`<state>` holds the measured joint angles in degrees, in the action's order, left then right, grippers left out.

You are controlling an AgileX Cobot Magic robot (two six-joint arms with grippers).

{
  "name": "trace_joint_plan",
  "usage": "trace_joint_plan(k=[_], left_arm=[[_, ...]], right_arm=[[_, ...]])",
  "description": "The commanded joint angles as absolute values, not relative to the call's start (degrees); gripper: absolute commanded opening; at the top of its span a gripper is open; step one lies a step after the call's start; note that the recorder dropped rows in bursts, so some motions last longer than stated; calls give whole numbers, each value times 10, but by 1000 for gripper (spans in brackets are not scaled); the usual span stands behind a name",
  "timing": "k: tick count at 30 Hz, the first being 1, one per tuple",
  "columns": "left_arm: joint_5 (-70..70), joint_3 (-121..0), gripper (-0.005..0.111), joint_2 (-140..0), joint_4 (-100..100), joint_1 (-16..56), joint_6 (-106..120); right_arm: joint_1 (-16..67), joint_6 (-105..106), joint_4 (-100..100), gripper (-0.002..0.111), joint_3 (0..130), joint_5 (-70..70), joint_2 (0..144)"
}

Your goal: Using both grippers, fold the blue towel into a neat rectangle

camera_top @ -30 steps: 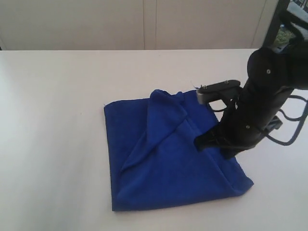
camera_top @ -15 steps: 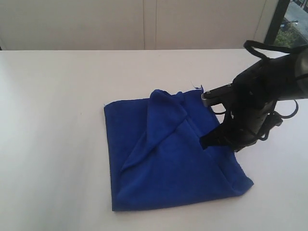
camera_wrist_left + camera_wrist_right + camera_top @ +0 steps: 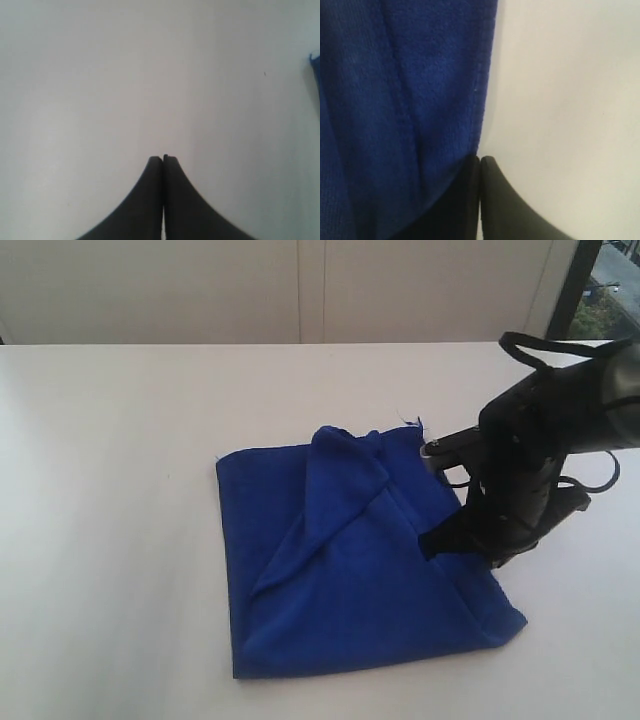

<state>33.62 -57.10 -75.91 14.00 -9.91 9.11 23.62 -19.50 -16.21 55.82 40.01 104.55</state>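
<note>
Holds right tool (image 3: 479, 158) pinched shut at blue towel (image 3: 340, 590) edge, prob lining up a fold; left tool (image 3: 163, 158) shut over bare desk (image 3: 100, 75).

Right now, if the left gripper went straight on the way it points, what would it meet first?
Likely just bare table: the shut left gripper aims over it, and the towel sits off to one side.

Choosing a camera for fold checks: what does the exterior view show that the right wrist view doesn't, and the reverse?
Exterior only: the whole towel, a flap folded across it, and the right arm. Right wrist only: the towel's stitched edge close up, with the right gripper shut, tips at it. Both: towel, right gripper, white table.
</note>
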Motion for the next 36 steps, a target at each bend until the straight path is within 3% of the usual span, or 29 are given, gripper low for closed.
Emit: trace_joint_plan(k=[1,9,21,36], left_arm=[[342,-568,0,-753,148,-101,91],[342,-568,0,-753,148,-101,91],[342,-568,0,-753,148,-101,91],[342,-568,0,-753,148,-101,91]], right_arm=[[234,-193,-164,0,559,416,1036],[234,-101,-69,0,533,448,983],[234,-105,-70,0,487,395,995],[234,-120,-70,0,484,467,995]])
